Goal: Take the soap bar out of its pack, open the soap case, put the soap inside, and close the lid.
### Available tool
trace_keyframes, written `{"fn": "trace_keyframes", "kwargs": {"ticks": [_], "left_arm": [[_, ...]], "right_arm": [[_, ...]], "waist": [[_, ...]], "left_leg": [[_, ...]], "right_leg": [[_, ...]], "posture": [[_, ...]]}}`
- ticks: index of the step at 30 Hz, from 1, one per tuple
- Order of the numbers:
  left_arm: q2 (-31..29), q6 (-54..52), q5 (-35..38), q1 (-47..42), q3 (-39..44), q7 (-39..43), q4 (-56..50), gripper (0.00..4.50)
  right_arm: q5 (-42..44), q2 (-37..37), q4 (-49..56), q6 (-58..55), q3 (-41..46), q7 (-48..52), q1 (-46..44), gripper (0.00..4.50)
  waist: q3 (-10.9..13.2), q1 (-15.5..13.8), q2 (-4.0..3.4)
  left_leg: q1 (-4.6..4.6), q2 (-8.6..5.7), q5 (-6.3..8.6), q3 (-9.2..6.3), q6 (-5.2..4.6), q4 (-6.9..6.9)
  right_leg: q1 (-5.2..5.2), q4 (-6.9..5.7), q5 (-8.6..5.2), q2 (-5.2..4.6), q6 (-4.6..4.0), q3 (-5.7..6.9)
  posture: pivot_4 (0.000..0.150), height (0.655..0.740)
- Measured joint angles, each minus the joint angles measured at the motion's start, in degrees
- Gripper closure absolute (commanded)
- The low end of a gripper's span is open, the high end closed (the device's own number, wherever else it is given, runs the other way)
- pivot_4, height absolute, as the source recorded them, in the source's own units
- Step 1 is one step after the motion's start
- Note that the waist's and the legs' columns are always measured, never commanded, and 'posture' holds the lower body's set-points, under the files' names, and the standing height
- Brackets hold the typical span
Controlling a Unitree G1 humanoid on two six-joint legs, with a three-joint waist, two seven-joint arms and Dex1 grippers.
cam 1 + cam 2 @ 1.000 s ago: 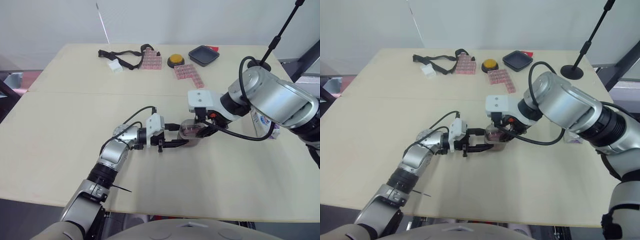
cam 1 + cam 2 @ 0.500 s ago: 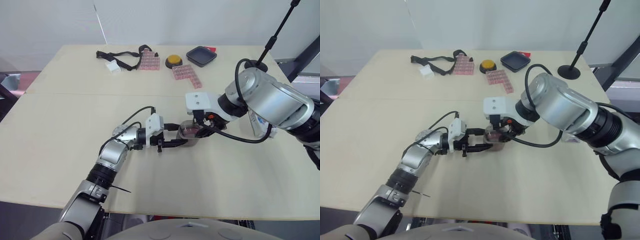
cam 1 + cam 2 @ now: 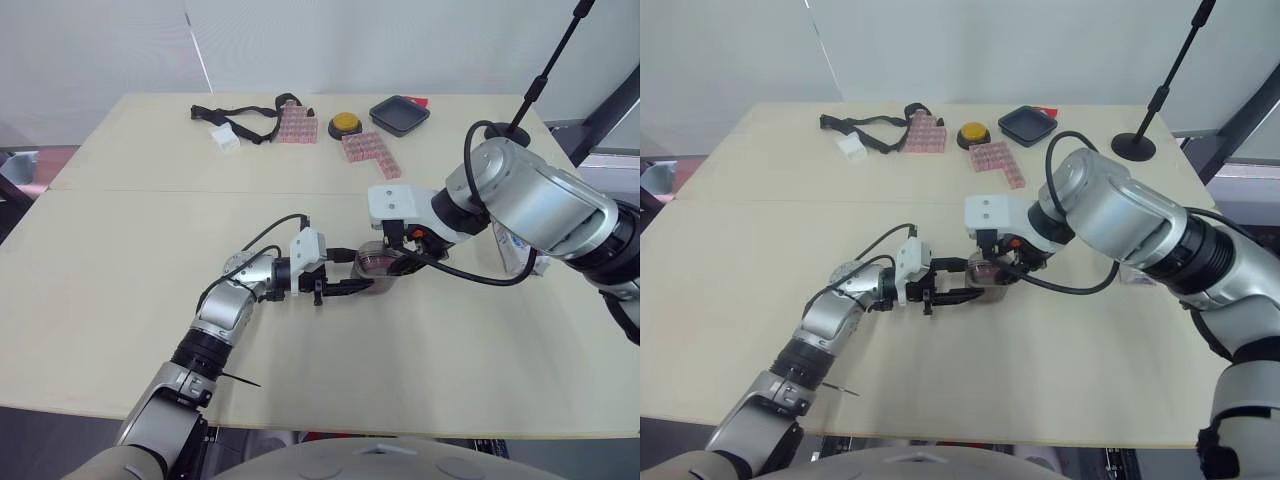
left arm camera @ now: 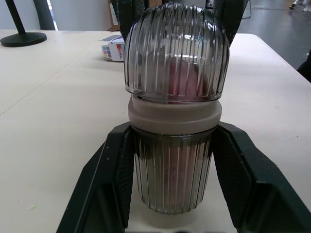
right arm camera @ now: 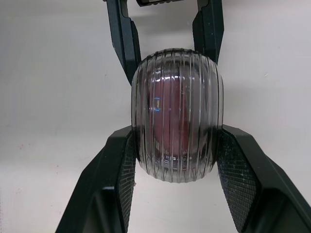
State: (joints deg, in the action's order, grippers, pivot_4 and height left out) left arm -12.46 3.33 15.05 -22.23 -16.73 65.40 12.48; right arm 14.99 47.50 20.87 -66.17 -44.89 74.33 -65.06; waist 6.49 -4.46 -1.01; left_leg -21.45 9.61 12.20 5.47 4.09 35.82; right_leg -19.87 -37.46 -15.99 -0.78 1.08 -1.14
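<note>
A: Pink soap (image 3: 377,263), where from the head?
B: Inside the ribbed soap case (image 3: 386,272) on the table (image 3: 120,250), with left gripper (image 3: 367,271) and right gripper (image 3: 398,261) at it.
A: Left wrist?
B: Left gripper clamps the case's lower half; lid (image 4: 175,53) sits on top.
A: Right wrist?
B: Right gripper squeezes the lid's sides, soap showing through.

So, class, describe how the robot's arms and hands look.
The left arm and right arm are silver-grey with rounded joints and loose black cables. Each wrist carries a white boxy block. The left hand and right hand each have two black wedge-shaped fingers.
</note>
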Motion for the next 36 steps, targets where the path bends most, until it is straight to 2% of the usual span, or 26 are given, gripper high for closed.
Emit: {"fn": "trace_keyframes", "kwargs": {"ticks": [6,8,11,19,25,31,36], "left_arm": [[0.1,-0.2,0.0,0.0,0.0,-0.2,0.0,2.63],[0.1,-0.3,0.1,0.0,0.1,-0.1,0.0,2.63],[0.3,-0.2,0.0,0.0,-0.2,0.0,-0.2,2.63],[0.3,-0.2,0.1,0.0,-0.2,0.7,-0.9,2.63],[0.3,-0.2,0.0,0.0,-0.2,0.8,-0.9,2.63],[0.3,-0.3,0.0,-0.1,-0.2,0.8,-0.9,2.63],[0.3,-0.3,0.0,-0.1,-0.2,0.9,-0.9,2.63]], "right_arm": [[-0.8,0.0,0.0,0.8,-0.6,0.2,0.0,2.57],[-1.0,-0.1,-0.1,0.8,-0.6,0.2,0.0,1.48],[-1.6,-1.0,-2.0,0.9,-2.2,-0.8,1.8,0.63],[-2.4,-1.4,-3.0,1.3,-3.6,-1.1,2.4,0.63],[-2.5,0.7,-2.9,1.5,-3.3,-1.1,2.5,0.63],[-2.4,5.1,-1.2,2.1,-0.5,-0.8,4.7,0.63],[-0.8,9.7,1.1,2.6,6.0,-0.9,10.8,0.63]], "waist": [[0.0,0.1,0.02],[0.0,0.1,0.02],[0.0,-0.1,0.01],[0.1,-0.3,-0.06],[0.1,-0.2,-0.06],[0.1,-0.4,-0.06],[0.1,-0.6,-0.06]], "left_leg": [[0.00,0.00,0.00,0.00,0.00,-0.03],[0.00,0.00,0.00,0.00,0.00,-0.04],[-0.10,-0.04,-0.01,0.00,-0.01,-0.03],[-0.61,-0.03,0.00,0.00,-0.04,-0.02],[-0.62,-0.03,0.00,0.00,-0.04,-0.02],[-0.64,-0.04,0.00,0.00,-0.04,-0.02],[-0.65,-0.04,0.01,0.00,-0.04,-0.02]], "right_leg": [[0.00,0.02,0.00,0.00,0.00,0.00],[0.00,0.02,0.00,0.00,0.00,0.00],[-0.13,0.03,0.00,-0.04,0.00,0.01],[-0.50,-0.06,0.00,0.00,0.01,0.04],[-0.51,-0.07,0.00,-0.01,0.01,0.04],[-0.51,-0.06,0.01,-0.01,0.01,0.04],[-0.51,-0.02,0.01,-0.01,0.02,0.03]], "posture": [[0.150,0.7400],[0.150,0.7400],[0.150,0.7400],[0.150,0.7400],[0.150,0.7400],[0.150,0.7400],[0.150,0.7400]]}}
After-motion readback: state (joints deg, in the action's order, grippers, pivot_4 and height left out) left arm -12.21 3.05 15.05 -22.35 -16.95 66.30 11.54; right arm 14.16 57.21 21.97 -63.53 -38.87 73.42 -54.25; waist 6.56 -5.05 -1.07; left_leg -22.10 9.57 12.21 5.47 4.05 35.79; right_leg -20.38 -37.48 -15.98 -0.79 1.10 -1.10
